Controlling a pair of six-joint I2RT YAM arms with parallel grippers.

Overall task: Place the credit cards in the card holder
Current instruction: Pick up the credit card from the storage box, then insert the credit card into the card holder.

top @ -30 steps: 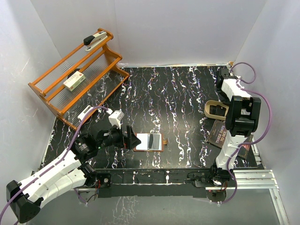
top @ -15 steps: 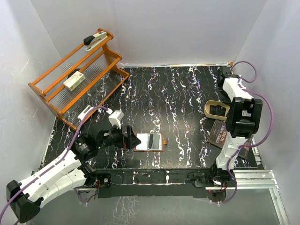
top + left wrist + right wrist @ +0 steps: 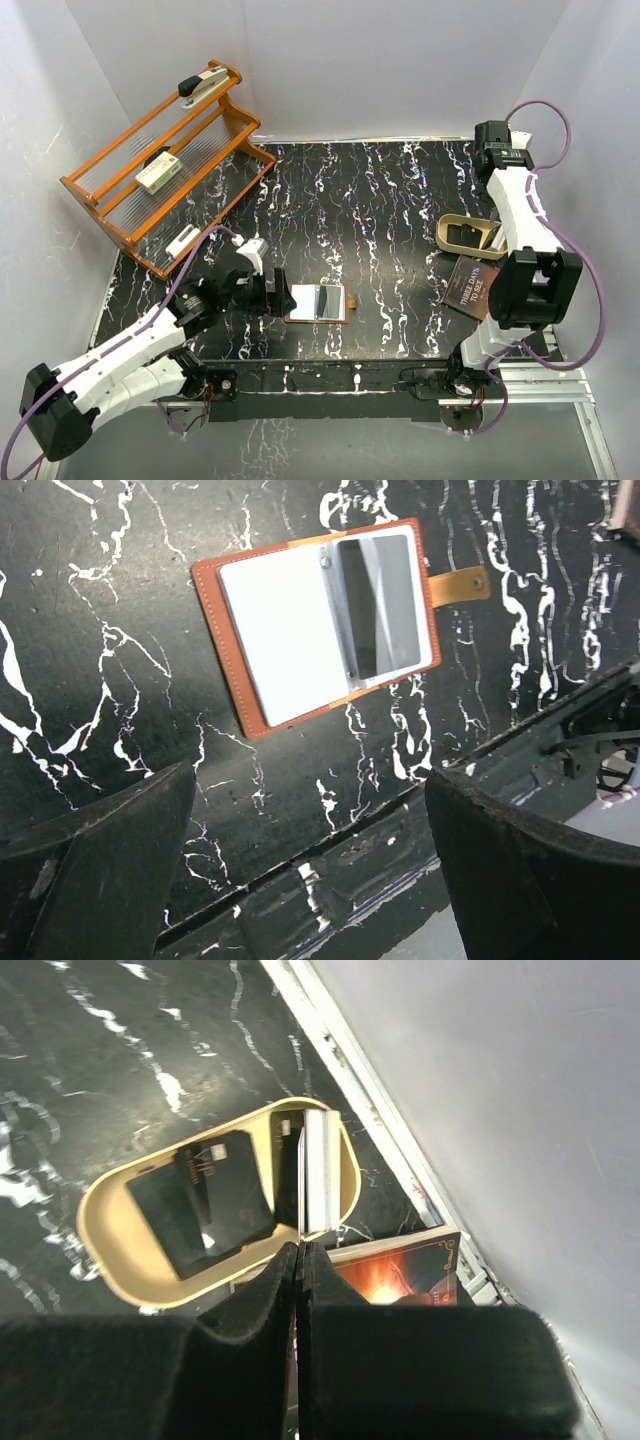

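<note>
Card holder (image 3: 320,302) lies open and flat on the black marbled table (image 3: 380,200), centre, near the front edge. Left wrist view resolves it: pale card (image 3: 280,630) in the left pane, darker glossy card (image 3: 375,605) in the right pane, snap tab (image 3: 462,583) sticking out sideways. Top view gives only two toned patches there.

Left gripper (image 3: 310,775) sits just beside the holder, not touching, jaws wide apart with nothing between them. Right gripper (image 3: 300,1260) has its fingers pressed together on a thin card, raised above the tan tray (image 3: 100,1250).

The right wrist view and the top view show the tray's contents: a dark flat rectangle (image 3: 200,1200) and a pale narrow strip (image 3: 320,1170), kind unclear. Lettered book (image 3: 468,285) lies at the tray's front side.
</note>
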